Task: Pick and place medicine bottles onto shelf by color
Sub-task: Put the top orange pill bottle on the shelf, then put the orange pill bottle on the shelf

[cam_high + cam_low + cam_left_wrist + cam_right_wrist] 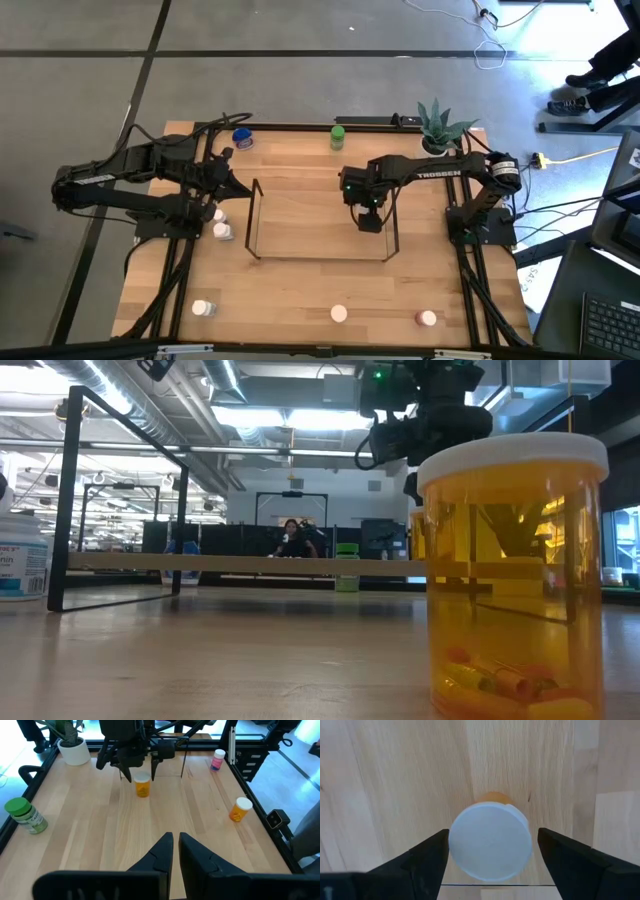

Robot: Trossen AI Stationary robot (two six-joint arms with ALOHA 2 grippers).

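Note:
My right gripper point(370, 218) points down, open, inside the wire shelf point(256, 215) near its right end. Its fingers stand on either side of the white cap of an orange medicine bottle point(490, 842), which stands upright on its base point(142, 786) on the wood. I see no touch. My left gripper point(176, 851) waits shut at the table's left, above the wood, and holds nothing. Other bottles stand loose: a blue-capped one point(242, 137) and a green one point(338, 135) at the far edge, two white ones point(220, 224) by the left arm.
Along the near edge stand a white bottle point(203, 308), an orange white-capped bottle point(339, 314) and a pink white-capped bottle point(427, 318). A potted plant point(438, 128) sits at the far right corner. A black frame point(300, 127) edges the table. A person shows far behind in the room point(292, 538).

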